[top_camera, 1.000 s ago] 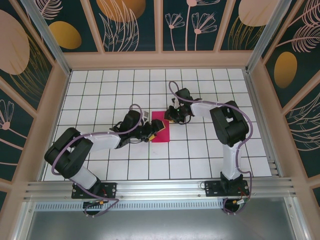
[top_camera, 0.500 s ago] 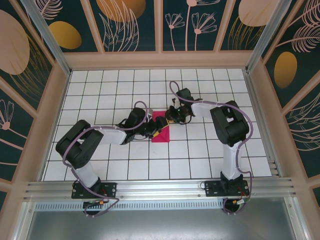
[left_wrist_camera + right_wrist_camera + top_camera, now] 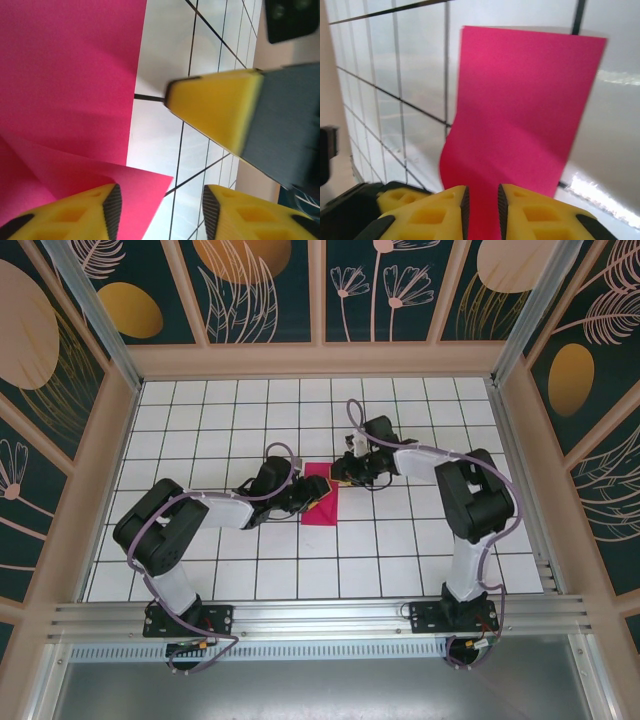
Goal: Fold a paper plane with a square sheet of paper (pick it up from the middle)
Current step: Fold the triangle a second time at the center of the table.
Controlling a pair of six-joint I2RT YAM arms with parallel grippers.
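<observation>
- top external: the square sheet of paper (image 3: 322, 510), magenta-pink and partly folded, lies on the white gridded surface (image 3: 400, 540) around the middle, between the two arms.
- the left fingers (image 3: 313, 495) sit over the sheet's near-left part; the right fingers (image 3: 340, 477) are at its far-right corner.
- left wrist: the left fingers (image 3: 107, 205) stand apart, with bare surface (image 3: 165, 50) showing in the gap. one of them overlaps a folded flap of the square sheet of paper (image 3: 65, 75), whose corner points into that gap.
- a yellow finger of the other arm hangs just beside the sheet's edge.
- right wrist: the right fingers (image 3: 457, 200) are nearly together, but not clamped on the edge of the square sheet of paper (image 3: 520, 100), which curls up from the surface (image 3: 420, 60) into the narrow slit between them.
</observation>
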